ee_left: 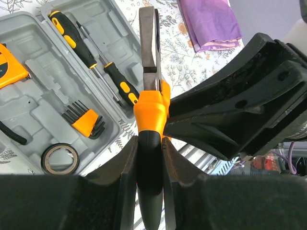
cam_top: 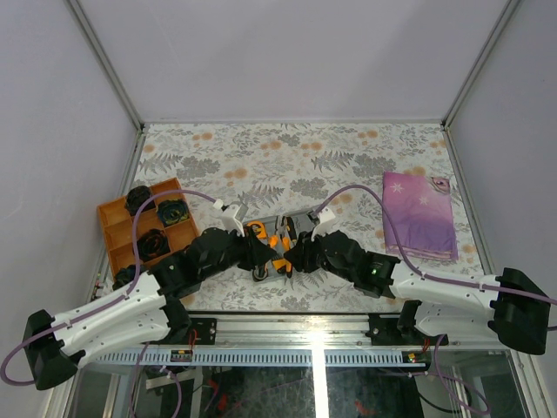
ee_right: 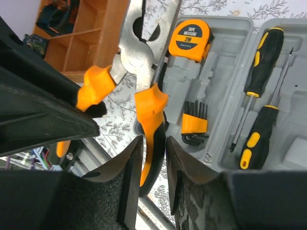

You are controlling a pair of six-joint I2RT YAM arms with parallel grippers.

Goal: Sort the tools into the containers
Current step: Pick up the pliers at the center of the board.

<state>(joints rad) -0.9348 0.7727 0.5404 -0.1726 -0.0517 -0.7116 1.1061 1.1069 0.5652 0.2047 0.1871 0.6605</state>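
Floral tabletop [cam_top: 261, 148], centre: orange-and-black-handled pliers [ee_left: 151, 112]; left gripper [ee_left: 149, 143] clamps one handle; right gripper [ee_right: 153, 141], hold unclear. Align with grey moulded plastic case [ee_left: 29, 110].

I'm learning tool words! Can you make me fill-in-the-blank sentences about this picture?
1. The left hand is shut on the ___.
2. The tape measure lies in the grey ___.
3. The two screwdrivers have black and ___ handles.
4. The cloth is ___.
Missing words: pliers, case, yellow, purple.
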